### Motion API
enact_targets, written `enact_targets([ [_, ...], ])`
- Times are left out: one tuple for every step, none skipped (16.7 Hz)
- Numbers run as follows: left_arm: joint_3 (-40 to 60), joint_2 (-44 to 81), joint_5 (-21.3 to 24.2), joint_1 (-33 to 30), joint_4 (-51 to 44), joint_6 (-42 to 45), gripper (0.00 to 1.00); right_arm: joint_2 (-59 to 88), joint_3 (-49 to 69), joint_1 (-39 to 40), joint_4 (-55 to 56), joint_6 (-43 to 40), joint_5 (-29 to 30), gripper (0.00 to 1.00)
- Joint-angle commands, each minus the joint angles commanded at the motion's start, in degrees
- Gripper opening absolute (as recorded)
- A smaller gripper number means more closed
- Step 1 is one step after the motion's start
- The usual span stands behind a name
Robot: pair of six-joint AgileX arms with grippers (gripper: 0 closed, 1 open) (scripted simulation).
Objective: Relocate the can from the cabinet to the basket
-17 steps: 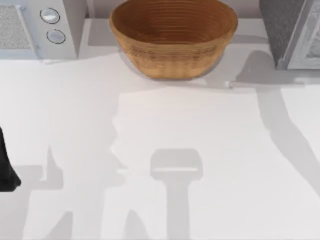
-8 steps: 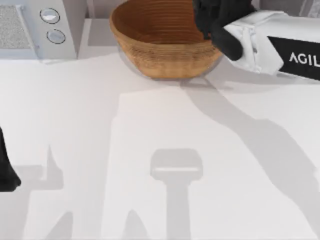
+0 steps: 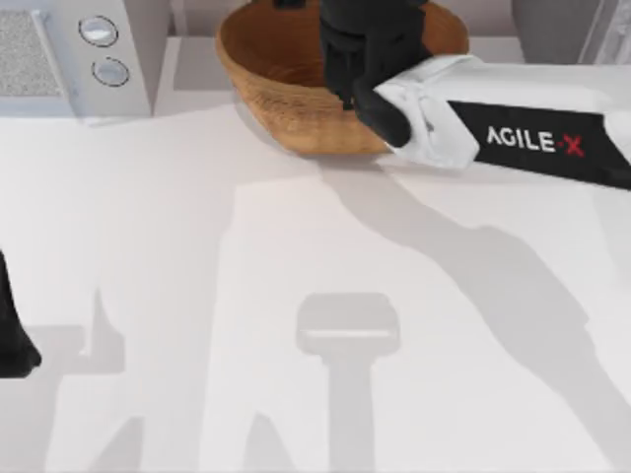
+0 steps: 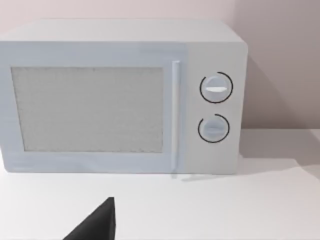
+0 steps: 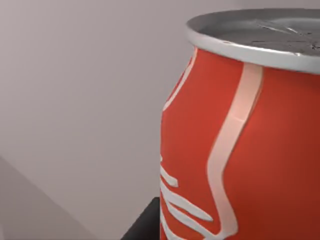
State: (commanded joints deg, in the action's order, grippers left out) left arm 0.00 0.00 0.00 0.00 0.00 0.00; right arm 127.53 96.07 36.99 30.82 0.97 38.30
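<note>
A: Wicker first: the basket sits at the far edge of the table, centre, and our right gripper hangs over its bowl, the arm reaching in from the right side.

B: Confirm the load.

A: In the right wrist view the can stands upright and very close to the lens, red side and silver lid visible. We judge the right gripper to be clamped on it, though the finger contact itself is out of frame.

B: Failure modes from here?

A: Two. If we release from too high, the can may land on the sloped inner wall, tip and roll. If the hand is off-centre towards the rim, the can may strike the rim and fall to the table.

B: What does each view contribute?

A: The top view gives the hand's place over the basket but hides the can beneath the wrist. The right wrist view shows the can but not the basket. The cabinet appears at the far right corner in the top view.

B: Left arm?

A: The left gripper is parked near the table's left edge, facing the microwave; we cannot tell its finger state.
</note>
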Motion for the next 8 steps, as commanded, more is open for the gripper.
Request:
enact_targets([
  [0.0,0.0,0.0,0.0,0.0,0.0,1.0,0.0,0.0,0.0,0.0,0.0,0.0,0.0],
  [0.0,0.0,0.0,0.0,0.0,0.0,1.0,0.22,-0.54,-0.26,-0.12,0.13,-0.18,0.0],
  [0.0,0.0,0.0,0.0,0.0,0.0,1.0,0.39,-0.32,-0.3,-0.15,0.12,-0.23,0.0],
  [0.0,0.0,0.0,0.0,0.0,0.0,1.0,0.98,0.43,-0.4,-0.25,0.09,-0.41,0.0],
  [0.0,0.0,0.0,0.0,0.0,0.0,1.0,1.86,1.54,-0.53,-0.41,0.06,-0.7,0.0],
  [0.0,0.0,0.0,0.0,0.0,0.0,1.0,2.82,2.86,-0.79,-0.56,0.03,-0.96,0.0],
  [0.0,0.0,0.0,0.0,0.0,0.0,1.0,3.72,4.19,-1.12,-0.73,-0.02,-1.2,0.0],
  [0.0,0.0,0.0,0.0,0.0,0.0,1.0,4.45,5.26,-1.4,-0.86,-0.06,-1.39,0.0],
])
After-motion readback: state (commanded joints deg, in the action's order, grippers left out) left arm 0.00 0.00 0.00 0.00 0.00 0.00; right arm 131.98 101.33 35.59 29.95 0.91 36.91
